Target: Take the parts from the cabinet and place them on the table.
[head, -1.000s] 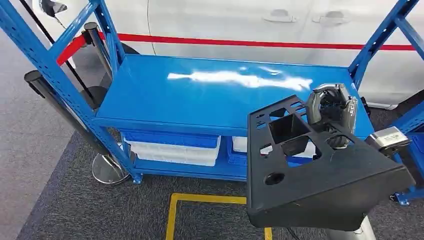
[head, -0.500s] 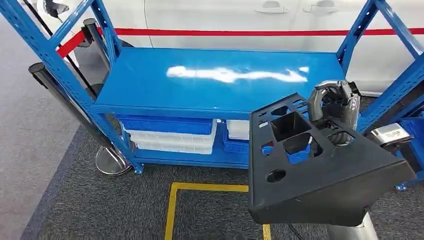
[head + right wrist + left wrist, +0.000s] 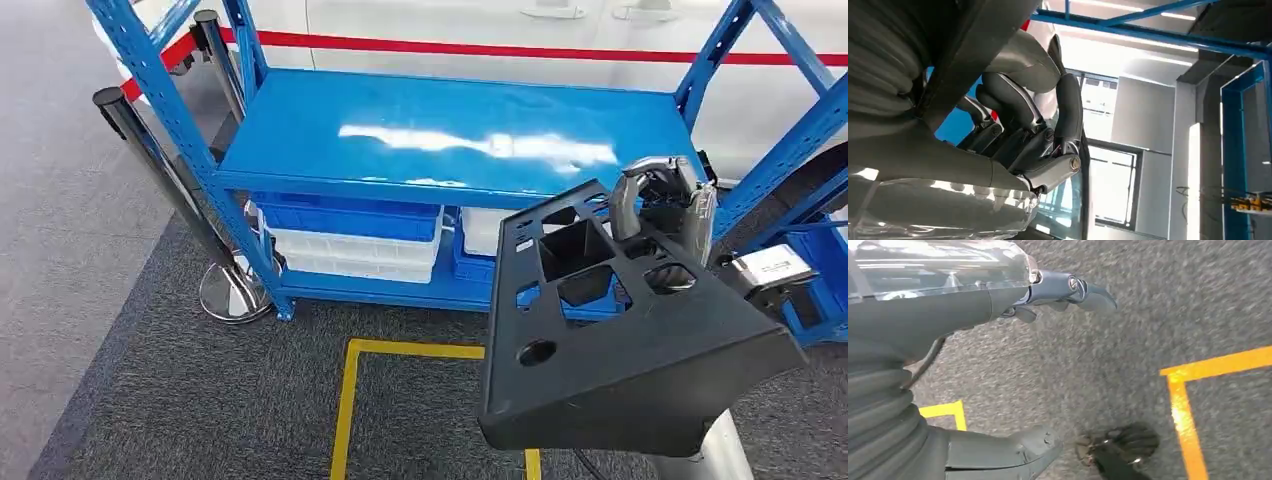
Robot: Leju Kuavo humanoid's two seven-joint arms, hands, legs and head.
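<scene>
A large black plastic part [image 3: 620, 350], a flat panel with several cut-outs, hangs tilted in front of me at the lower right. My right hand [image 3: 665, 210] grips its far edge, fingers curled over the rim. In the right wrist view the right hand's fingers [image 3: 1038, 130] wrap around the dark slab of the black part [image 3: 988, 40]. The blue table [image 3: 450, 130], a shelf rack with a bare glossy top, stands just beyond the part. My left hand [image 3: 963, 315] hangs over the grey carpet, fingers apart, holding nothing.
White bins in blue trays [image 3: 350, 245] fill the rack's lower shelf. Black stanchion posts with a chrome base [image 3: 232, 295] stand at the left. A yellow floor line [image 3: 400, 350] runs below. A white car [image 3: 500, 25] lies behind and another blue rack [image 3: 800, 130] at the right.
The whole picture has shifted, so the camera moved relative to the blue rack. My right hand still holds the black part in much the same place in view.
</scene>
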